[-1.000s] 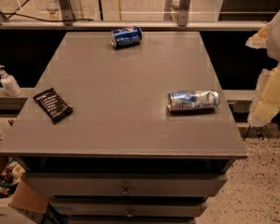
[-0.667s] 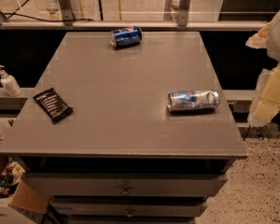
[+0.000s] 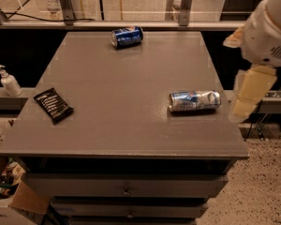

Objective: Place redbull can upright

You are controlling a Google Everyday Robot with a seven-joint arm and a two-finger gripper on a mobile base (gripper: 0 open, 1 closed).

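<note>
The redbull can [image 3: 195, 101], slim, silver and blue with a small red mark, lies on its side near the right edge of the grey table [image 3: 122, 93], its silver top pointing right. My gripper [image 3: 241, 109], a beige piece hanging from the white arm [image 3: 271, 27], is off the table's right edge, just right of the can and not touching it. It holds nothing that I can see.
A shorter dark-blue soda can [image 3: 127, 36] lies on its side at the table's far edge. A black packet [image 3: 53, 105] lies near the left edge. A soap dispenser [image 3: 9, 81] stands on a ledge to the left. Drawers are below the tabletop.
The arm and gripper have shifted a little to the left, closer to the table's right edge. The cans and the packet have not moved.
</note>
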